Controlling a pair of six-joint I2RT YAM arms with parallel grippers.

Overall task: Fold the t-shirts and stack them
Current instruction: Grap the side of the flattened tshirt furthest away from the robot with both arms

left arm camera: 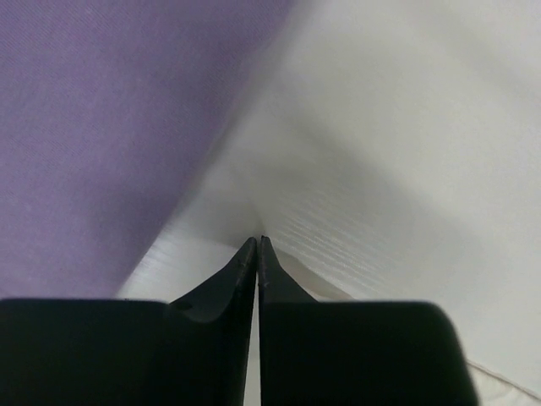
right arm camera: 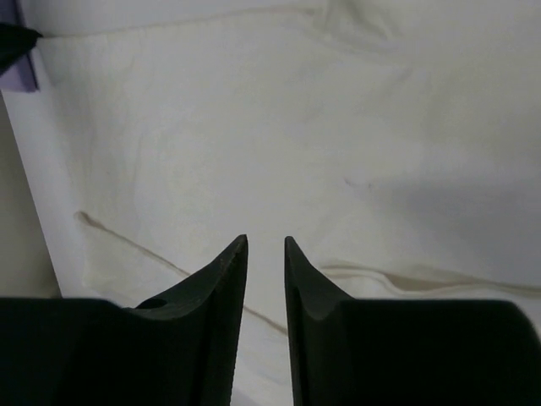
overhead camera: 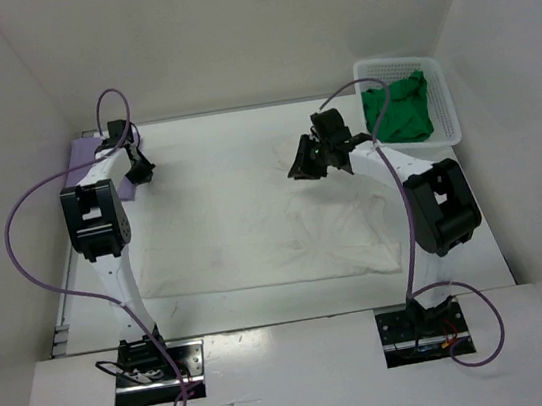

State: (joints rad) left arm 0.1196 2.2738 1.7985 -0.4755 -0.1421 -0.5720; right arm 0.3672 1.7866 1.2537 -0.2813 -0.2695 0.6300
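Note:
The off-white t-shirt [overhead camera: 254, 227] lies spread flat across the middle of the table. The lavender t-shirt [overhead camera: 93, 159] lies folded at the far left. The bright green t-shirt [overhead camera: 399, 109] is bunched in the basket. My left gripper [overhead camera: 141, 167] is at the off-white shirt's far left corner, beside the lavender shirt [left arm camera: 93, 127]. Its jaws [left arm camera: 258, 242] are shut on an edge of the off-white cloth [left arm camera: 397, 169], which tents up to the tips. My right gripper [overhead camera: 308, 162] hovers over the shirt's far right part [right arm camera: 254, 127], slightly open [right arm camera: 265, 240] and empty.
A white mesh basket [overhead camera: 448, 97] stands at the far right corner. White walls close in the table at the left, back and right. A sliver of lavender [right arm camera: 21, 72] shows at the upper left of the right wrist view.

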